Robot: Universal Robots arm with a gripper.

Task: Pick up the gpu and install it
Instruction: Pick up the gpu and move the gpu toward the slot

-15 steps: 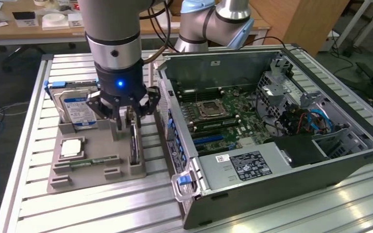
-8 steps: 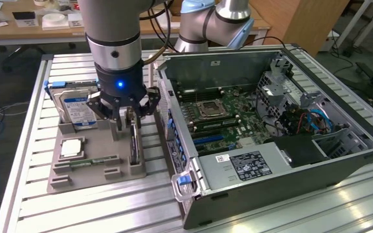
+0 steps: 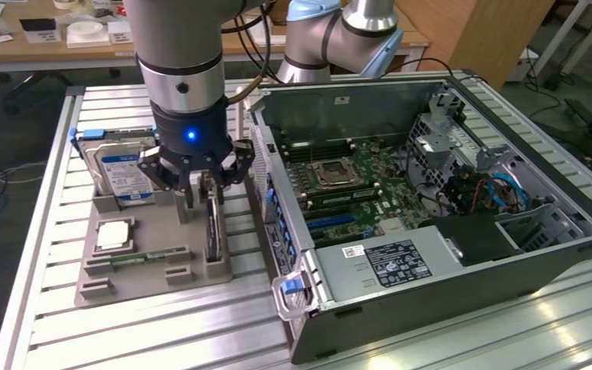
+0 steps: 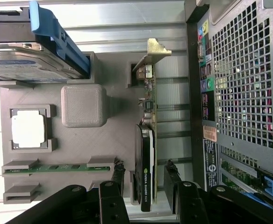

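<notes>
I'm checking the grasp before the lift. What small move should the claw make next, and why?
Probably close the claw on the graphics card. Its fingers stand on either side of the upright card with gaps showing, and the card sits in its gray holder.

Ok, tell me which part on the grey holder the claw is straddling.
The gpu, the black card standing on edge nearest the computer case; the open claw sits either side of it. The hard drive, processor and memory stick sit apart.

Arm [image 3: 178, 46] upright, end effector [image 3: 200, 193] straight down, fingers [image 4: 119, 173] apart.
</notes>
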